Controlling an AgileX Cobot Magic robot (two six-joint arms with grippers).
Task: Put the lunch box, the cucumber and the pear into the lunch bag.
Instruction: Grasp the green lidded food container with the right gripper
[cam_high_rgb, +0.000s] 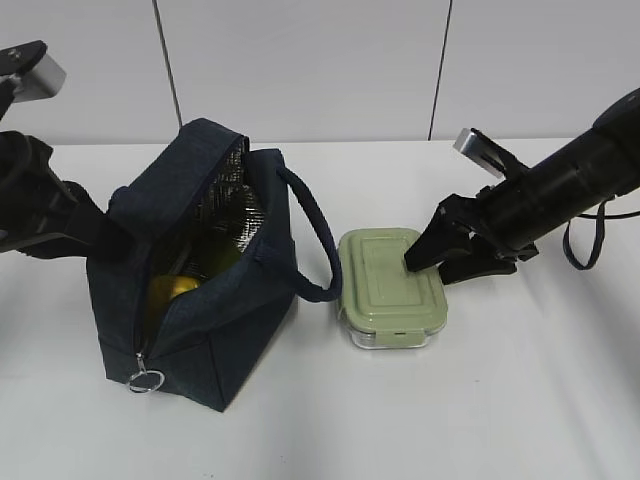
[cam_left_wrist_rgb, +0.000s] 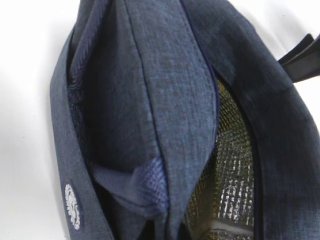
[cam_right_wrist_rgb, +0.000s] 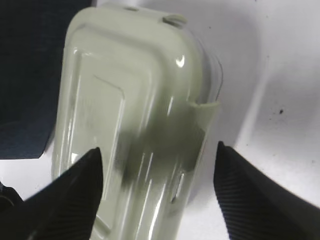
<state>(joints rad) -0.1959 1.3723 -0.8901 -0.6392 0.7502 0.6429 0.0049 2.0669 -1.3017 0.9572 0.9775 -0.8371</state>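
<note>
Right of the lunch bag, on the white table, the lunch box lies flat with its sage-green lid up and its long axis running away from the camera, toward the back wall. Over its far right corner the right gripper comes in from the right with its jaws spread; the right wrist view shows the two dark fingers straddling the box's right edge, one over the lid and one outside, not yet pressed against it as far as the blurred frame lets me judge. So the right arm is plainly the nearer one, and the grip would close on the right edge. The bag stands just beside the box on its left, mouth open and foil lining showing, with its padded handle looping out between the two and nearly touching the lid; a lift toward the bag would likely have to clear that loop. Something yellow, probably the pear, sits inside; the cucumber I cannot pick out for certain. The left gripper is pressed together at the bag's far side, seemingly pinching its fabric, though its tips are out of view.
</note>
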